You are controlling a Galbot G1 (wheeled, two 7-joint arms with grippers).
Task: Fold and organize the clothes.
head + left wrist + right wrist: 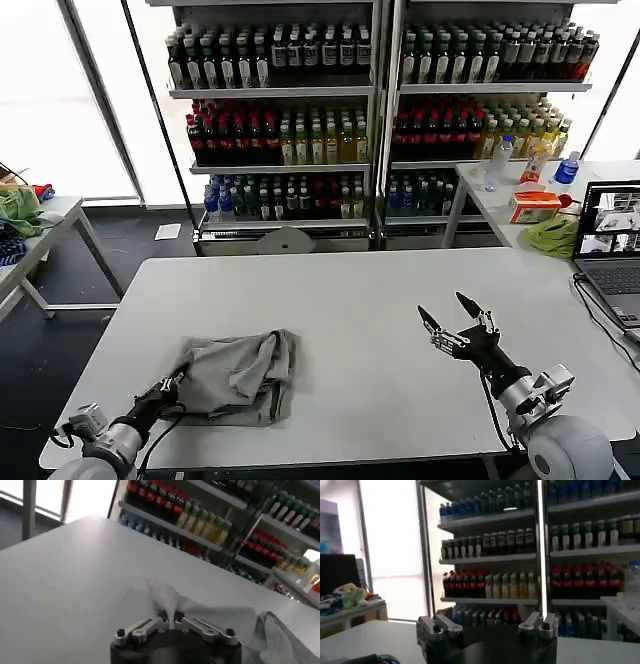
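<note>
A crumpled light grey shirt (240, 375) lies on the white table (360, 300) near its front left. My left gripper (172, 384) is low at the shirt's left edge. In the left wrist view the left gripper (170, 616) is shut on a raised fold of the shirt (235, 622), which stands up between the fingertips. My right gripper (450, 311) hovers above the table's right half, well apart from the shirt, with its fingers spread open and nothing between them. The right wrist view has this gripper (487, 630) facing the shelves.
Drink shelves (370, 110) stand behind the table. A side table at the right carries a laptop (612, 240), a green cloth bundle (552, 236), an orange box (534, 206) and bottles. Another green bundle (18, 208) lies on a table at the far left.
</note>
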